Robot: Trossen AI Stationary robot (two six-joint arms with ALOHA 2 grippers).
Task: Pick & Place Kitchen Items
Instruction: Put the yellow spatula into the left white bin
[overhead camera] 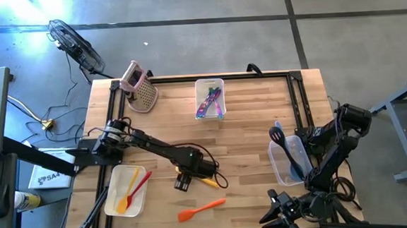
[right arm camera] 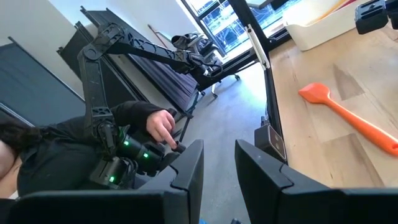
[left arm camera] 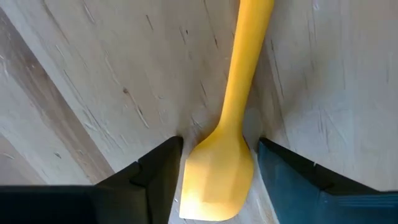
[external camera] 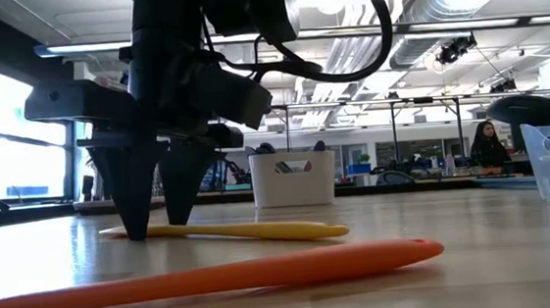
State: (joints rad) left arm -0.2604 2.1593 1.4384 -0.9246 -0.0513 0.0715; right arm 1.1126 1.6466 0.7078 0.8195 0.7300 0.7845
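Note:
A yellow spatula (left arm camera: 239, 93) lies flat on the wooden table (overhead camera: 260, 117), its handle (overhead camera: 211, 183) showing beside my left arm. My left gripper (left arm camera: 219, 149) points down over its blade end (left arm camera: 217, 180), open. One dark finger (left arm camera: 163, 165) stands on each side of the blade with a thin gap, fingertips at table level (external camera: 158, 227). An orange spatula (overhead camera: 202, 209) lies closer to the near edge (external camera: 216, 277). My right gripper (right arm camera: 219, 155) waits level at the near right corner (overhead camera: 278, 207), open and holding nothing.
A white bin (overhead camera: 117, 204) at the near left holds a yellow and a red utensil. A white bin (overhead camera: 209, 83) at the far middle holds purple and green ones, and a clear bin (overhead camera: 281, 167) at the right holds black and blue ones. A pink grater (overhead camera: 139, 86) stands far left.

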